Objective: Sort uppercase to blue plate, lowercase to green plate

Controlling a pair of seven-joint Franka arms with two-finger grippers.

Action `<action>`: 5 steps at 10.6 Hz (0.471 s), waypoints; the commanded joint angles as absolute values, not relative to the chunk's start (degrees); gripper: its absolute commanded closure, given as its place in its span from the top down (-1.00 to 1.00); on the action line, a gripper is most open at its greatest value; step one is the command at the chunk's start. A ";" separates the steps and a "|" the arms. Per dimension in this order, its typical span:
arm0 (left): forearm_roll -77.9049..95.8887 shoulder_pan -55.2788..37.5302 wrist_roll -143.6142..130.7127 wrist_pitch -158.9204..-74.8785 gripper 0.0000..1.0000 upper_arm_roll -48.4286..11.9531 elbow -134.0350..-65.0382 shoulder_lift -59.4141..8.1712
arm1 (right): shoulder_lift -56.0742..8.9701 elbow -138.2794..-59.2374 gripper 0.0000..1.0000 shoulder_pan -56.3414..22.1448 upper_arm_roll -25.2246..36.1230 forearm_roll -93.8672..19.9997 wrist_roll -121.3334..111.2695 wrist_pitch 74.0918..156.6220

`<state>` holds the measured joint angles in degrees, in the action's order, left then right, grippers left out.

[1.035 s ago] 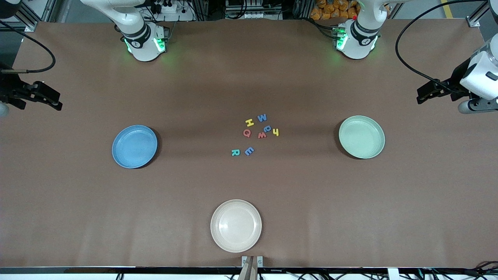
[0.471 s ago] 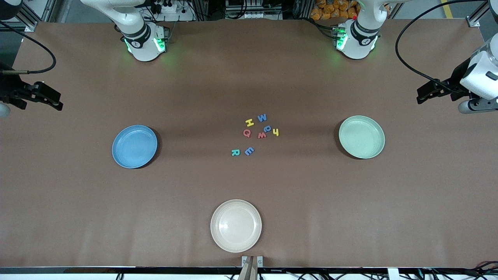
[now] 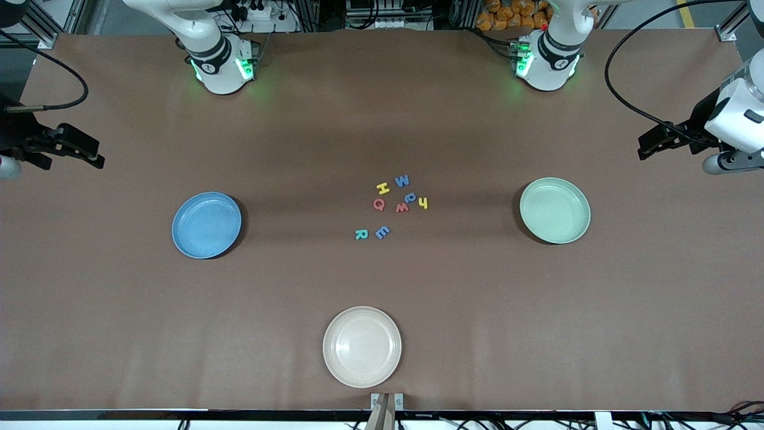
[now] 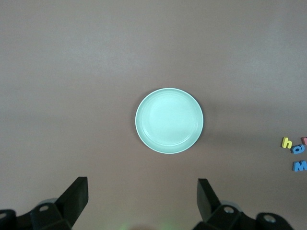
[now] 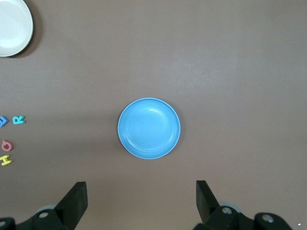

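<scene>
Several foam letters lie in a cluster mid-table: yellow H [image 3: 382, 189], red Q [image 3: 378, 205], green R [image 3: 360, 234], blue E [image 3: 382, 232], blue M [image 3: 402, 180], rounded blue letter [image 3: 410, 197], red w [image 3: 401, 208], yellow h [image 3: 423, 203]. The blue plate [image 3: 206, 224] sits toward the right arm's end, the green plate [image 3: 554, 210] toward the left arm's end. Both are empty. My right gripper [image 3: 94, 154] is open, up above the table's edge; the blue plate [image 5: 149, 128] shows in its wrist view. My left gripper [image 3: 643, 148] is open over the other end; the green plate [image 4: 169, 120] shows in its wrist view.
A cream plate [image 3: 362, 346] sits near the table's front edge, nearer to the front camera than the letters. It also shows in the right wrist view [image 5: 12, 26]. Black cables hang by both grippers.
My right gripper has moved a little toward the middle of the table. My left gripper has barely shifted. Letters and plates have not moved.
</scene>
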<state>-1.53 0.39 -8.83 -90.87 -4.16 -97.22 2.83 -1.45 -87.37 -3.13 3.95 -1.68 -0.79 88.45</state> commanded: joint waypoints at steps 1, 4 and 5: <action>-1.41 0.79 -9.93 -91.06 1.00 -5.44 -98.09 4.04 | -0.18 -89.56 1.00 -4.40 6.15 -3.16 -2.81 89.56; -1.41 0.44 -12.21 -90.70 1.00 -6.50 -98.70 4.39 | -0.26 -90.17 1.00 -2.91 6.07 -3.08 -2.99 90.09; -1.32 0.70 -14.39 -90.79 1.00 -8.59 -99.05 4.22 | -0.18 -90.52 1.00 -2.73 6.06 -2.99 -3.77 90.35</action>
<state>-1.52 0.32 -11.33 -90.81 -6.17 -97.49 2.95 -1.45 -88.72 -3.28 5.92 -1.89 -2.15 89.37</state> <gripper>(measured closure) 0.000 0.000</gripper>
